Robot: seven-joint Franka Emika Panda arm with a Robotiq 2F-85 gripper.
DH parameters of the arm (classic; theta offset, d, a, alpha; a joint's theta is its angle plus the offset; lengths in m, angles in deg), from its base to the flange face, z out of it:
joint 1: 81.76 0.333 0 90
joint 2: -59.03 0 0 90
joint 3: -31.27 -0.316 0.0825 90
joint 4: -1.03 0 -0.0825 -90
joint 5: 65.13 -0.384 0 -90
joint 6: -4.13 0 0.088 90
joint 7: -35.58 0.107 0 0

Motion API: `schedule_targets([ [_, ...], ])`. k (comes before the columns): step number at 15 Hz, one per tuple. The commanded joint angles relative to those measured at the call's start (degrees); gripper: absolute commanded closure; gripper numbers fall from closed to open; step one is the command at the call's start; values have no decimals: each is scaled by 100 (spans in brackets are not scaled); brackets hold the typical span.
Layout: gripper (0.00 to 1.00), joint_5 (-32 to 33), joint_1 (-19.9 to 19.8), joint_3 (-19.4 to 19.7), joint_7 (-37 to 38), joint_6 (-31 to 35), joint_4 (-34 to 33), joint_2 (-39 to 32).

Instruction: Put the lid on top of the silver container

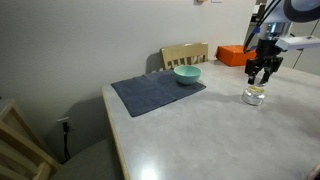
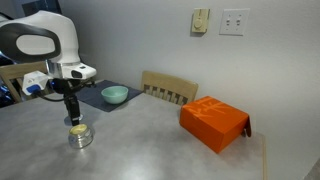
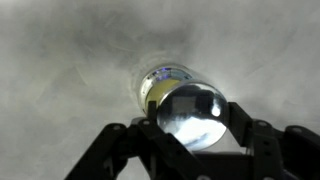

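From the wrist: clamped in the gripper (image 3: 193, 128) at opposite edges of the lid (image 3: 195, 112), black fingers (image 3: 140, 135) clenched on it, probably to keep it level for a flat drop. Poised just above the silver container (image 3: 156, 82) and slightly off its centre, with part of the rim and something pale yellow inside showing past the lid's edge. Small, round and mirror-bright, domed enough to throw back a blurred reflection. About as wide as the container's mouth.

In an exterior view: hanging straight down over the silver container (image 1: 255, 96), wrist vertical, seemingly so that lid meets rim squarely. Well apart from the container, a teal bowl (image 1: 187, 74) on a dark mat (image 1: 158, 93). Behind the container, an orange box (image 1: 232, 55). Too small here to make out the lid itself.

In an exterior view: squat and shiny on the grey table (image 2: 150, 150), directly under the fingertips, with hardly any gap to be seen above the silver container (image 2: 79, 136). Orange box well apart from the container, bowl beyond it. Judged close to done, with only centring, lowering and letting go apparently remaining.
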Motion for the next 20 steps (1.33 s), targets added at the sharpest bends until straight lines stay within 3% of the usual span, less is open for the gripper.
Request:
schedule_targets([
  [1, 56, -79, -161, -16, -205, 77, 32, -93],
  [20, 56, -109, -217, -38, -406, -45, -321, -638],
])
